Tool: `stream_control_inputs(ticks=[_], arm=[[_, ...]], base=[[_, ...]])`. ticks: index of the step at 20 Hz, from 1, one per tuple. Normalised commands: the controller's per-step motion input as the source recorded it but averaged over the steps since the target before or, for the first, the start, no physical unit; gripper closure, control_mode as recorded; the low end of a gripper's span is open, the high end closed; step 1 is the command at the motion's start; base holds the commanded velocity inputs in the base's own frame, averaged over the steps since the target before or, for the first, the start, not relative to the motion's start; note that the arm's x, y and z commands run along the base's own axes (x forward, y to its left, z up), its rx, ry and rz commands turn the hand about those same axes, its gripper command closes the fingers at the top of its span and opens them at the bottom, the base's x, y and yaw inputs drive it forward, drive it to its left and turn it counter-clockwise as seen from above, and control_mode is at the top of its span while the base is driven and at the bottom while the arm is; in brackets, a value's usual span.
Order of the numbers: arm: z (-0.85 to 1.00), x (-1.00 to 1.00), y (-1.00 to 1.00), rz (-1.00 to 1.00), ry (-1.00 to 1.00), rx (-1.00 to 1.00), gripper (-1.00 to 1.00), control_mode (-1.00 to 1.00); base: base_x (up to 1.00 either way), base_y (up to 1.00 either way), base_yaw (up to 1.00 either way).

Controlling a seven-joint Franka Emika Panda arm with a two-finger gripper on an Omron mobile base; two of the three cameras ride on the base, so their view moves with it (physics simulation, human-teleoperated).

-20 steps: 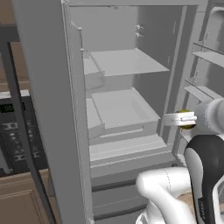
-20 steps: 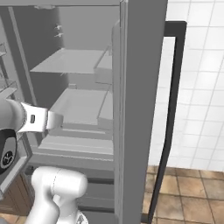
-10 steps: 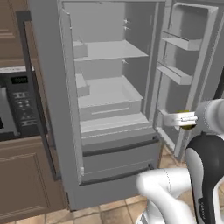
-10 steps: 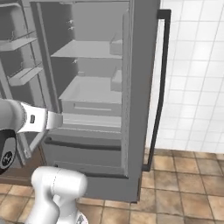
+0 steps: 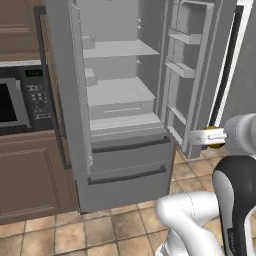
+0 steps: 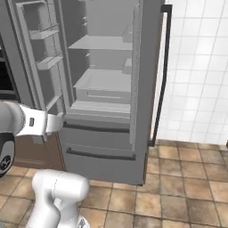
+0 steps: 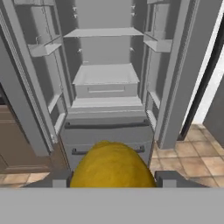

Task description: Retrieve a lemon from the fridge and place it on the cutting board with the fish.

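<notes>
Yellow-orange lemon point(image 7: 113, 165) clamped in the claw point(image 7: 113, 180), held at 6 o'clock in the hand view with one dark tip pressed to each side. Same lemon point(image 5: 216, 137) seen at 3 o'clock in the left base view, a sliver of yellow just past the white wrist. Jaws part-closed on the fruit, neither empty nor fully shut. Fridge point(image 5: 125, 165) standing with both doors swung wide, pale shelves bare, two lower drawers closed. Against a second ago: whole picture shifted in both base views, fridge gone from a shelf-filling close-up to the full cabinet. Now with floor tiles point(image 5: 100, 225) at 6 o'clock, black microwave point(image 5: 20, 100) at 9 o'clock, and white tiled wall point(image 6: 200, 67) at 3 o'clock of the right base view. Read as the base rolling back from the fridge, not as the fridge moving; lemon riding along at much the same spot by the wrist. Meaning for the task: retrieval half judged done, fruit well clear of shelves and door bins, nothing near to snag on. Left to do: turn toward the cutting board with the fish, lower, release. Main hazard judged to be a smooth round fruit slipping in transit or rolling off after release; best kept squeezed until resting flat on the board. Doors left open, no part of the task as worded.
</notes>
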Motion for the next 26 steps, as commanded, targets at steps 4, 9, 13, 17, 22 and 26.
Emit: stream_control_inputs(ticks=[4,9,13,17,22,26], arm=[[0.0,0.0,0.0,0.0,0.0,0.0,1.0,1.0],[0.0,0.0,0.0,0.0,0.0,0.0,1.0,1.0],[0.0,0.0,0.0,0.0,0.0,0.0,1.0,1.0],[0.0,0.0,0.0,0.0,0.0,0.0,1.0,1.0],[0.0,0.0,0.0,0.0,0.0,0.0,1.0,1.0],[0.0,0.0,0.0,0.0,0.0,0.0,1.0,1.0]], base=[[0.0,0.23,0.36],[-0.15,0.65,0.28],[-0.17,0.8,0.19],[-0.03,0.73,0.23],[-0.07,0.38,0.34],[-0.15,0.32,0.36]])
